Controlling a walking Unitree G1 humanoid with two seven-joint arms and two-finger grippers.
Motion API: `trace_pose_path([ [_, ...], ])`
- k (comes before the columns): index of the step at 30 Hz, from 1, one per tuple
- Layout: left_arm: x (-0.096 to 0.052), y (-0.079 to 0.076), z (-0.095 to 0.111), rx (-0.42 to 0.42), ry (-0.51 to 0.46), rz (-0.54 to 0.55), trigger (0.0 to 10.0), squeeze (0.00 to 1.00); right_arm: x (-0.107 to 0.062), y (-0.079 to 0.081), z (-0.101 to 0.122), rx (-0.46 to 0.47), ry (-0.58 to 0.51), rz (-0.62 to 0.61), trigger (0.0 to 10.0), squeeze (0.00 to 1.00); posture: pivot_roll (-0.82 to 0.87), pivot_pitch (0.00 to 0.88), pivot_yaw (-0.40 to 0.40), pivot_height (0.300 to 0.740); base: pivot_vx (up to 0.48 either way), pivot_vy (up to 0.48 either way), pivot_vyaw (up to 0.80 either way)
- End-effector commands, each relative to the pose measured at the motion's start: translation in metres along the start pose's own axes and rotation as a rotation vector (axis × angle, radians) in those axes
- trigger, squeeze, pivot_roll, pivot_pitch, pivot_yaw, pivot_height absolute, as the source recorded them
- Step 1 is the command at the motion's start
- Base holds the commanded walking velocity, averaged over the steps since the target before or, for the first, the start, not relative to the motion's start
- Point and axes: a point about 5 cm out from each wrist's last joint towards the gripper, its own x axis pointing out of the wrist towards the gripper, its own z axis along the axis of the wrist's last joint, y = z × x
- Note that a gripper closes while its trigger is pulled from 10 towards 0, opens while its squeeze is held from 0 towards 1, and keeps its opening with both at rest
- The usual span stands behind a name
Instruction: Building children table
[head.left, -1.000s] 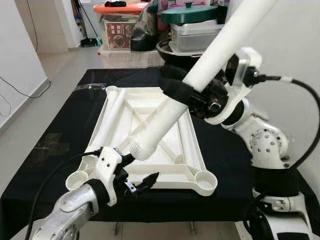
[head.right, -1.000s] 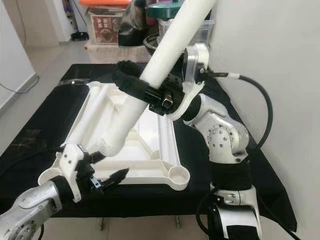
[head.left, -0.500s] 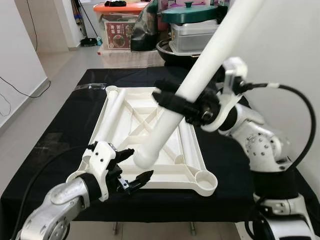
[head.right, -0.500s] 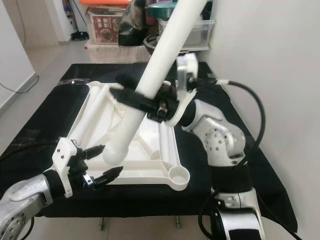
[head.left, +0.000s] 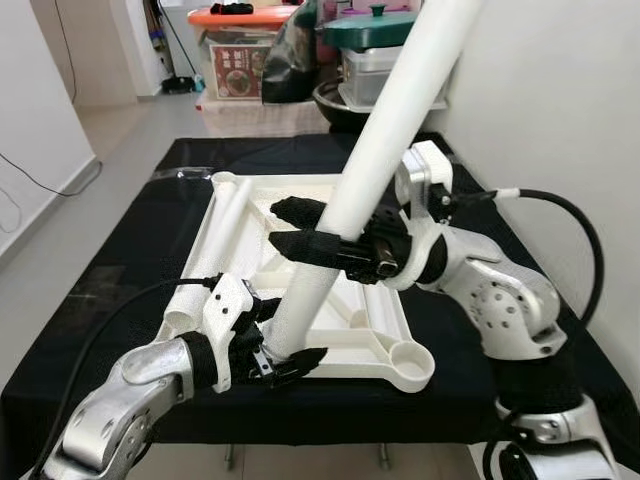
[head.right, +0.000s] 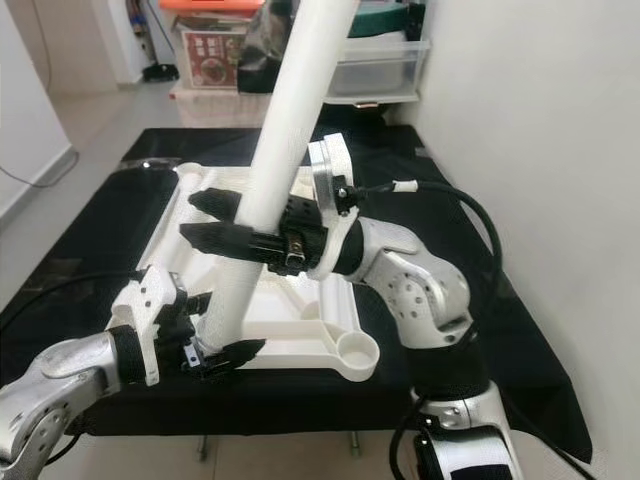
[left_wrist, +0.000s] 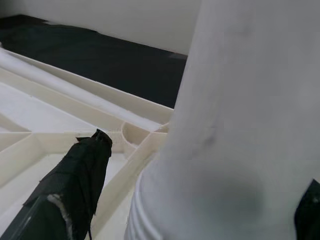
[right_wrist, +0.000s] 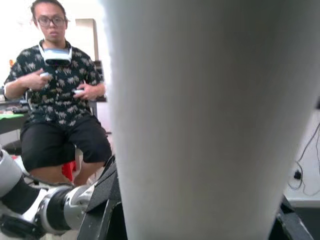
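The white table top (head.left: 385, 335) lies upside down on the black table (head.left: 130, 250), with an open round socket (head.left: 410, 362) at its near right corner. My right gripper (head.left: 320, 232) is shut on a long white leg (head.left: 385, 130), held steeply tilted with its top leaning back and right. The leg's lower end stands at the frame's near rim, left of the middle. My left gripper (head.left: 277, 335) is open, one finger on each side of that lower end (left_wrist: 200, 165). A second white leg (head.left: 215, 240) lies along the frame's left side.
Storage boxes (head.left: 240, 50) and a pot with a green lid (head.left: 385, 25) crowd the space behind the table. A white wall stands close on the right, with bare floor to the left. A seated person (right_wrist: 57, 100) holding controllers is in the right wrist view.
My right gripper has swung the leg more upright and carried it left and nearer. Its lower end has come down between my left gripper's fingers at the near rim.
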Motion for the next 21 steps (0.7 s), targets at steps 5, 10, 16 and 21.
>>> trace_pose_path([
  [5, 0.012, -0.011, -0.004, 0.024, 0.051, -0.142, 10.0, 0.0, 0.023, 0.012, -0.003, 0.023, -0.016, 0.13, 0.0, 0.0, 0.02, 0.0, 0.014, 0.74, 0.0, 0.0, 0.0],
  [10, 0.008, -0.018, -0.01, 0.031, 0.095, -0.212, 0.0, 0.0, 0.025, 0.012, -0.004, 0.021, -0.007, 0.135, 0.0, 0.0, 0.02, 0.0, 0.016, 0.74, 0.0, 0.0, 0.0],
  [16, 0.005, -0.016, -0.012, 0.054, 0.104, -0.194, 0.0, 0.0, 0.025, 0.01, -0.003, 0.019, -0.006, 0.122, 0.0, 0.0, 0.02, 0.0, 0.012, 0.74, 0.0, 0.0, 0.0],
  [21, 0.005, -0.01, -0.008, 0.059, 0.076, -0.14, 0.0, 0.0, 0.026, 0.007, 0.0, 0.009, -0.019, 0.098, 0.0, 0.0, 0.02, 0.0, 0.011, 0.74, 0.0, 0.0, 0.0],
])
